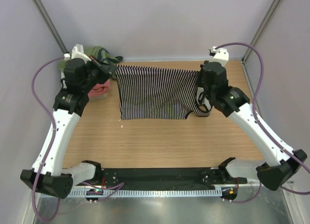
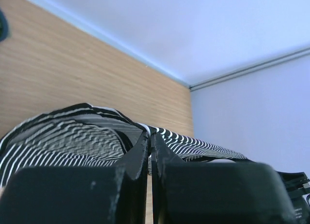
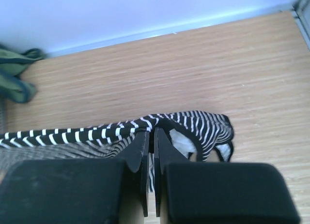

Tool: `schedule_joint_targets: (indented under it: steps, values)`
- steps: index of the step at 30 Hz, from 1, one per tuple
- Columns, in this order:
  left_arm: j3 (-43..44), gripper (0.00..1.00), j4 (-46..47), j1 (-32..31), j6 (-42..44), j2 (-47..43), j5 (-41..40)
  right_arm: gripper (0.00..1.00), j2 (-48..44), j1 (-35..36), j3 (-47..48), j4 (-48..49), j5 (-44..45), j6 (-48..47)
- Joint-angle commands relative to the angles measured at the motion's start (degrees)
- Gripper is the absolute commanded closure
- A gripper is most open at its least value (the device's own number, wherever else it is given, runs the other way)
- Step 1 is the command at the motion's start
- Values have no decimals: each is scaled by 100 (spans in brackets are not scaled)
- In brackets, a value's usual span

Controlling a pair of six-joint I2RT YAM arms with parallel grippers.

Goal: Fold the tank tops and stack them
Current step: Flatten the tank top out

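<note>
1. The left gripper point(image 2: 150, 136) is clamping down on one end of the striped tank top point(image 2: 63, 139). Its jaws are pressing together with only thin fabric between them.
2. The right gripper point(image 3: 150, 133) is pinching the opposite end of the same garment just as tightly. The black-bound strap loops are bunching just past its fingertips, on the side away from the other arm.
3. Between the two grippers the held edge is stretching in a fairly straight line. From that edge the rest of the cloth is draping back towards the arm bases and spreading over the wooden table point(image 1: 160, 141).
4. Both ends are probably being gripped at once so the soft fabric stays taut and square. That would let the arms smooth it or carry the edge over for a fold without it collapsing.
5. Outward from the left gripper, beside and partly under that arm, the salmon-red tank top point(image 1: 100, 91) is lying crumpled. An olive-green garment point(image 1: 99, 52) is sitting just beyond it. Neither is being touched, so they appear to be waiting their turn.
6. No brand, label or writing is showing legibly on either top or on the arms.
</note>
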Motion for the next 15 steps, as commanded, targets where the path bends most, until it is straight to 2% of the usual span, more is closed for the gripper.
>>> schedule_joint_targets:
  steps: [1, 6, 10, 15]
  values:
    - [304, 100, 26, 93, 426, -767, 131, 99, -731, -85, 466, -727, -532, -418]
    - [-161, 100, -88, 93, 601, -2364, 114, 98, -1820, -77, 352, -1052, -2840, -304]
    - [-171, 100, -466, 93, 637, -3271, 105, 99, -2576, -76, 308, -1474, -4099, 20]
    - [22, 100, -809, 93, 567, -3354, 8, 99, -2649, -85, 527, -1738, -4384, 232]
